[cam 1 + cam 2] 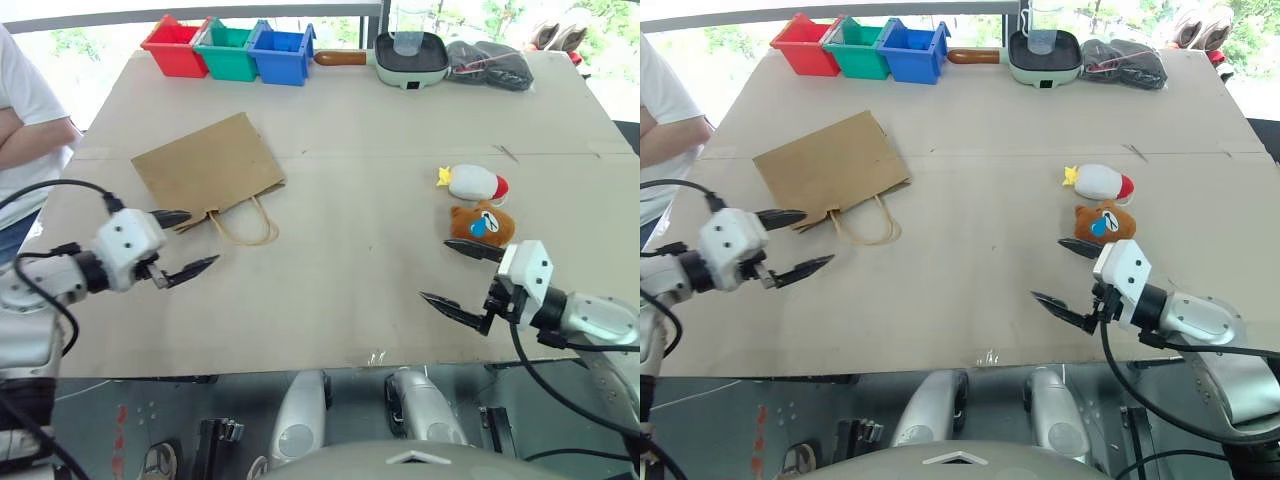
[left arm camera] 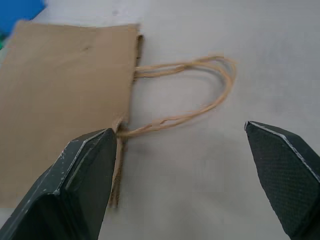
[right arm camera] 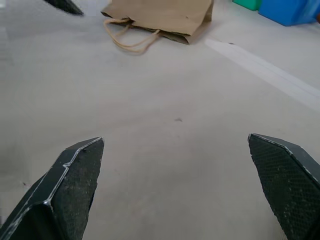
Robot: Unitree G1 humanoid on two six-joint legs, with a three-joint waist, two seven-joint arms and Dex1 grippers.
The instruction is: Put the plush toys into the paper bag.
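Right now we see the brown paper bag (image 1: 208, 163) lying flat on the worktop (image 1: 350, 260) in the upper left of the head views, its two twisted-paper handles (image 1: 245, 222) looped toward the lower edge of the frame. Our left gripper (image 1: 182, 243) hovers just beside those handles with its jaws spread wide and nothing between them; the left wrist view shows the bag's mouth edge and the handle loops lying between the two black fingers (image 2: 80, 185).

Over at the right centre of the frame sit the two plush toys, touching or nearly so: the white oval one with yellow and red ends (image 1: 473, 183), and just below it the brown bear head with a blue mark (image 1: 484, 223). Our right gripper (image 1: 458, 275) hangs near the bear head, just below it in the picture, jaws also fully apart and empty.

Along the top edge stand red (image 1: 173, 46), green (image 1: 227, 50) and blue bins (image 1: 281, 53), a pale green pan (image 1: 408, 58) and a dark cloth bundle (image 1: 490, 63). A person's white sleeve (image 1: 25, 110) shows at the far left.
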